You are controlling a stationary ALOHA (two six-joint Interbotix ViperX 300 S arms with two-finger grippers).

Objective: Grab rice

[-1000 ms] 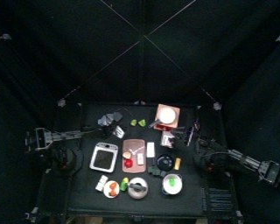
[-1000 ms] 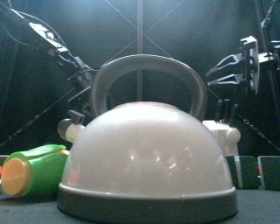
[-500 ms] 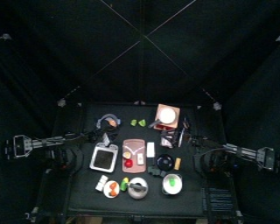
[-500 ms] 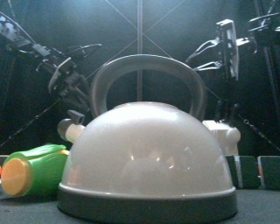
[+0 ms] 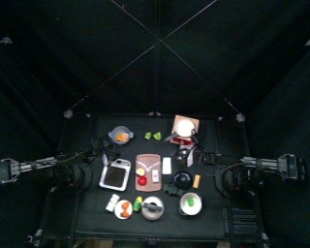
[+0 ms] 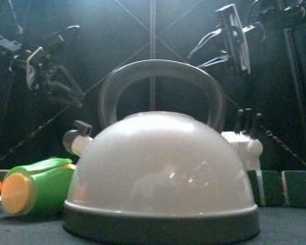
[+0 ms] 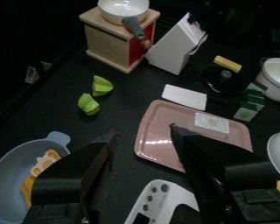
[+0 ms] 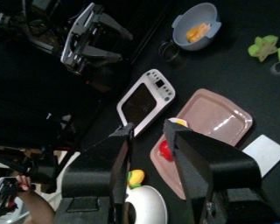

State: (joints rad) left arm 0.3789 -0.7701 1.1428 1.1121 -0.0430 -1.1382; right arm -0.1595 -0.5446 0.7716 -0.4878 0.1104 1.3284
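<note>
Risen higher at the left since a second ago, the left gripper (image 6: 41, 62); shifted leftward, high behind the kettle (image 6: 163, 172), the right gripper (image 8: 152, 127). Both spread wide, released, grasping nothing. Hanging to either side of the pink tray (image 7: 195, 131) at mid-table, clear of it. Cannot tell the rice apart among the things around the tray.

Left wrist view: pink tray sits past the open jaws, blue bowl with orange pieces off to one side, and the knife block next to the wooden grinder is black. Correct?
Not quite. The knife block is white, not black; only the handles sticking out of it are dark. The left wrist view shows it beside the wooden grinder. The rest holds: the pink tray lies past the open left gripper, and the blue bowl holds orange pieces.
</note>
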